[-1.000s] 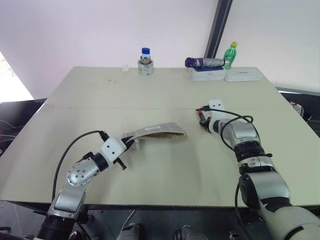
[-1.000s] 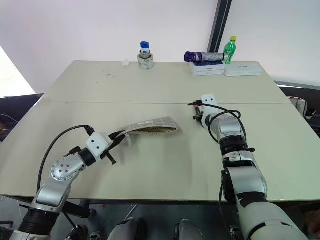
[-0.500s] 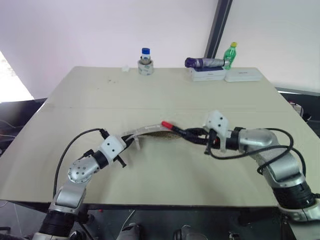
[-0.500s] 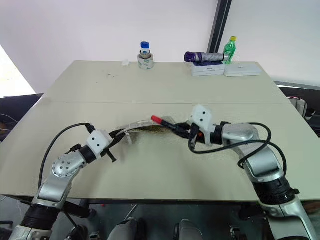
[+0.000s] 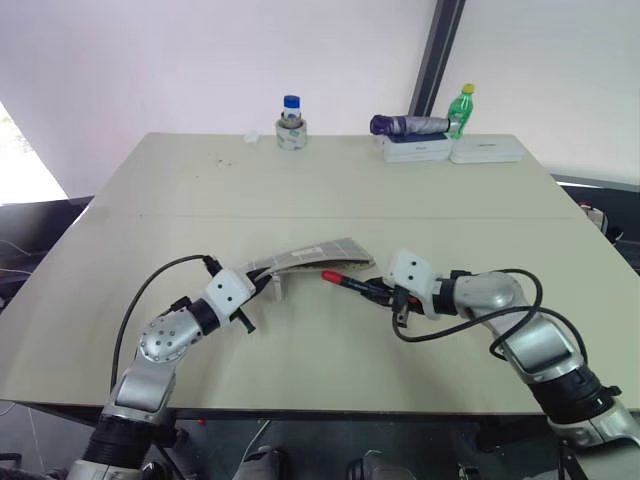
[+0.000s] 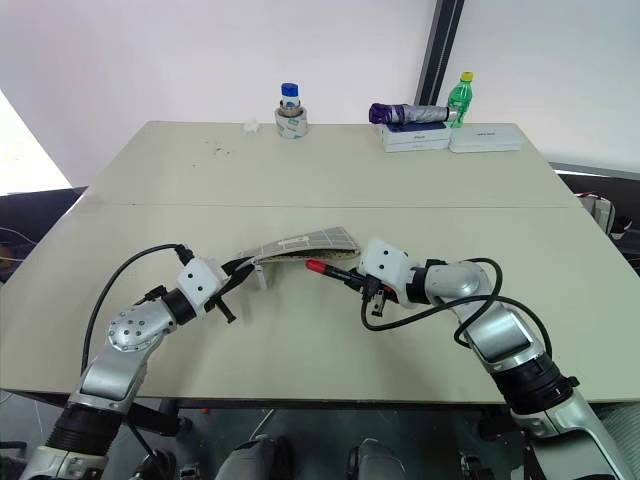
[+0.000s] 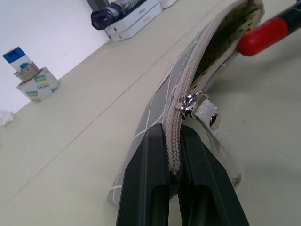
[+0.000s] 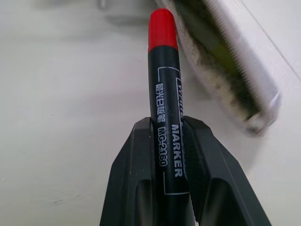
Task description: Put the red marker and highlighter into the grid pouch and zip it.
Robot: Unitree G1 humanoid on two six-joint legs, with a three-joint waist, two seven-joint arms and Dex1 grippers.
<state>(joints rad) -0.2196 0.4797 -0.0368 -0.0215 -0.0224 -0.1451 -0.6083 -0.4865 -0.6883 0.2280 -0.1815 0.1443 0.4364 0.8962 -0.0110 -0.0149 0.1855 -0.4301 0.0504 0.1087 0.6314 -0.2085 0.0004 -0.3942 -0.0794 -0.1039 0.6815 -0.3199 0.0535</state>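
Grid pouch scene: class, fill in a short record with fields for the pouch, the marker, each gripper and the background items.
grid pouch: lifted off the table, zipper open
left gripper: shut on the pouch's zipper edge
red marker: red cap pointing at the pouch mouth, not inside
right gripper: shut on the marker's black barrel
far edge: tape roll, green bottle, white boxes

Head stereo above, wrist close-ups

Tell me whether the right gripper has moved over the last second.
Yes. The right gripper, shut on the red marker, swung leftward and nearer, to the grid pouch mouth.
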